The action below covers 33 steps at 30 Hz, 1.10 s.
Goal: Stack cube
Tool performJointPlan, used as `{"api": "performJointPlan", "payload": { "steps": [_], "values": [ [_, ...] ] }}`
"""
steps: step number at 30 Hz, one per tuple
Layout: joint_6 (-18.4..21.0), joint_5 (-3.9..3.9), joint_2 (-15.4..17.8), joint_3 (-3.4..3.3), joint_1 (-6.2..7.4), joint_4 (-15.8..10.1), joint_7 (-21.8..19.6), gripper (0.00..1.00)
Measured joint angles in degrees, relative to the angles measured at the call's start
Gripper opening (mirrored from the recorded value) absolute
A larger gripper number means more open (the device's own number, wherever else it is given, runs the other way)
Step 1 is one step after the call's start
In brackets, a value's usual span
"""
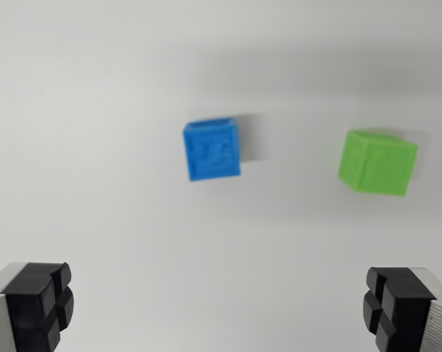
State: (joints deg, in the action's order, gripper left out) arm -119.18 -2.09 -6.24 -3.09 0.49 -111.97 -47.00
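I could read no writing; the blue cube [212, 149] carried a raised pattern on its top face, too blurred to make out. The surface [96, 147] was plain white and matte, with soft shadows beside each block, and nothing of the room showed. My gripper [219, 308] stood spread wide and empty, its black pads [39, 304] in the lower corners of the frame. The blue cube lay above centre, the green cube [377, 162] well apart at the right.

Blue cube [212, 149] apart from green cube [377, 162].
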Motion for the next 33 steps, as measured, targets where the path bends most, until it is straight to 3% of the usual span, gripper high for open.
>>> {"api": "performJointPlan", "payload": {
  "steps": [16,33],
  "values": [
    [-0.03,0.00,0.00,-0.02,0.00,-0.05,0.00,1.00],
    [-1.92,0.08,-0.55,-0.55,-0.58,-1.55,0.82,1.00]
  ]
}}
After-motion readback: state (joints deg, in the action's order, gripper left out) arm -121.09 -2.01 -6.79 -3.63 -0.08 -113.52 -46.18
